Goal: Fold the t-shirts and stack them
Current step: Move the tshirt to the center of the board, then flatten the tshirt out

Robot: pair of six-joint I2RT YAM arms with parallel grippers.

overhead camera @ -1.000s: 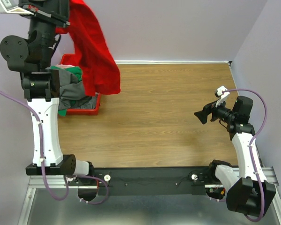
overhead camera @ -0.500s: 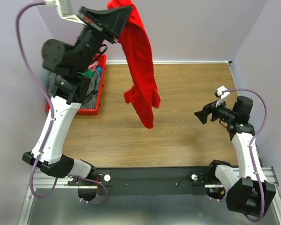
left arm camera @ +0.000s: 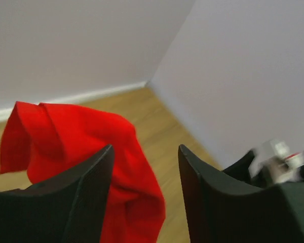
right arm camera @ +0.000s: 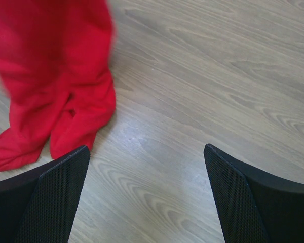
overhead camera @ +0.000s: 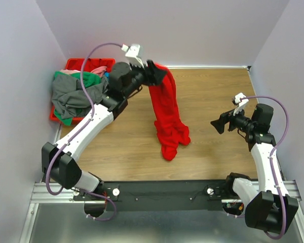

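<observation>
A bright red t-shirt [overhead camera: 168, 114] hangs in a long crumpled strip, its lower end bunched on the wooden table [overhead camera: 213, 91]. Its top end is at my left gripper [overhead camera: 158, 72], whose jaws stand open. In the left wrist view the red t-shirt [left arm camera: 66, 136] lies beyond and under the left finger of the left gripper [left arm camera: 145, 152], with nothing pinched. My right gripper [overhead camera: 217, 124] hovers open to the right, apart from the cloth. The right wrist view shows the red t-shirt [right arm camera: 55, 81] ahead and left of the right gripper [right arm camera: 146, 152]. Grey [overhead camera: 76, 98], green [overhead camera: 85, 77] and pink [overhead camera: 95, 70] t-shirts are piled in the crate.
A red plastic crate [overhead camera: 72, 63] stands at the table's back left corner, against the wall. Purple walls close in the table at the back and on both sides. Bare wood lies between the red cloth and the right arm.
My left arm has swung down and right from above the crate to the middle of the table. The red shirt came down with it onto the wood, and the left jaws opened. The right arm stayed still.
</observation>
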